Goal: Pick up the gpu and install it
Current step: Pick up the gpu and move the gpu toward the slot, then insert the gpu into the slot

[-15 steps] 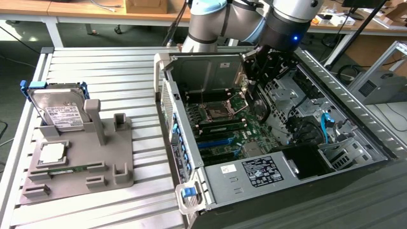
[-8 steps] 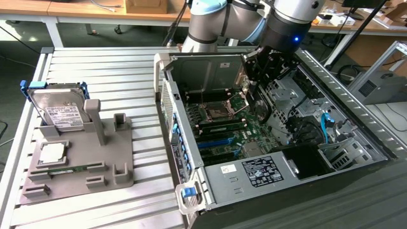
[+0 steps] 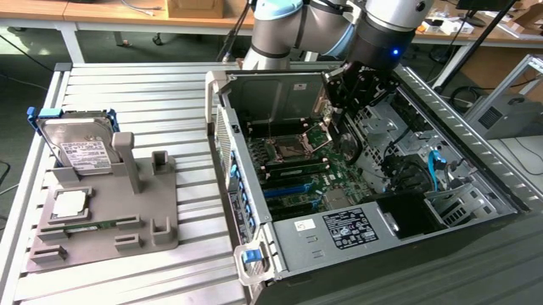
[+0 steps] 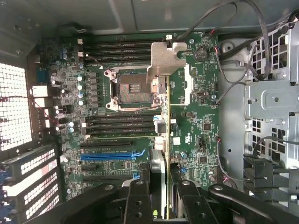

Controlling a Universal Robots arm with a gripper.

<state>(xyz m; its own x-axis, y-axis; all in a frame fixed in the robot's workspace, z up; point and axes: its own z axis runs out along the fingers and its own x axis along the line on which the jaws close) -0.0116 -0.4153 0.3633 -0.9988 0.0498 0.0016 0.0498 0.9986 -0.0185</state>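
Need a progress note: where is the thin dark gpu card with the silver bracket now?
In the wrist view the thin dark gpu card sits clamped in the black gripper, edge-on over the green motherboard, just beside the square processor socket.

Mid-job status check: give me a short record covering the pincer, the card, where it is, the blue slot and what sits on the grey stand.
pincer: shut on the graphics card
card pose: edge-on to the wrist camera, silver bracket at the end away from the fingers
location: inside the open computer case, over the motherboard
install state: card not seated in a slot
blue slot: empty
stand: outside the case, on the exterior view's left
on stand: hard drive, square chip
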